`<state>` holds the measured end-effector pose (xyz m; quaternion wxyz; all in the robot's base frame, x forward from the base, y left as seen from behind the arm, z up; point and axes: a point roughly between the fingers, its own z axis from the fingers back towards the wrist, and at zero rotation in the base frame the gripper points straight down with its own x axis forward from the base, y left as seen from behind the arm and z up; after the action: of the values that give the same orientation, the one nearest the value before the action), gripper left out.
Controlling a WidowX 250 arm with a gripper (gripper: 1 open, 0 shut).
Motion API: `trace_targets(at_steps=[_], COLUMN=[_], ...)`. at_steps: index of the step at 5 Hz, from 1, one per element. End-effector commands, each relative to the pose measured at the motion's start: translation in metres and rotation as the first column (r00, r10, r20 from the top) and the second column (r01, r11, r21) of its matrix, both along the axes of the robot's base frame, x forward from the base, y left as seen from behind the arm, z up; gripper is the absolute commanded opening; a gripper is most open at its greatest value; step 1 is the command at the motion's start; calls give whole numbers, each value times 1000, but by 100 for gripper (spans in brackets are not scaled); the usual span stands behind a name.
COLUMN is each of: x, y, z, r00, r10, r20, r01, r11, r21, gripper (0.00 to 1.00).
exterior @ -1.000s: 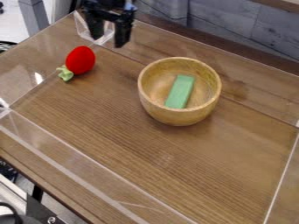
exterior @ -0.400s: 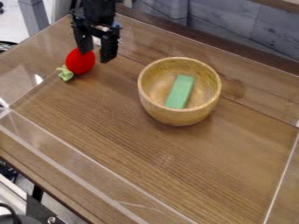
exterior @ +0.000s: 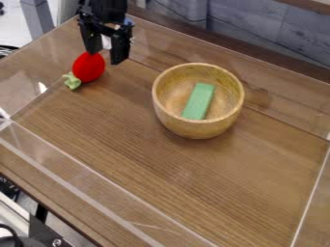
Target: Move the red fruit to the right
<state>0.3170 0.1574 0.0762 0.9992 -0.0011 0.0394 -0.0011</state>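
A gripper [exterior: 107,48], its 2 fingers spread wide and nothing in hold, hovers by the red fruit [exterior: 88,67] at the table's upper left, apart from the bowl [exterior: 160,99], apparently positioned to straddle it for a grasp.

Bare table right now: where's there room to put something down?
Widest patch: the near side, below the bowl and the red fruit. Another lies right of the bowl, and a narrower strip between fruit and bowl. Crowded: upper left, claw at the fruit.
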Motion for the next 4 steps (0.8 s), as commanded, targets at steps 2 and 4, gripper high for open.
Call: trace_targets(at_steps=[2, 4], x=[-7, -9], y=[31, 36], z=[-7, -29], r00=[998, 997], r10=[32, 68], r20=[47, 40], r01=[-33, -69], r11=[999, 997], r21=[24, 21], gripper=[100, 0])
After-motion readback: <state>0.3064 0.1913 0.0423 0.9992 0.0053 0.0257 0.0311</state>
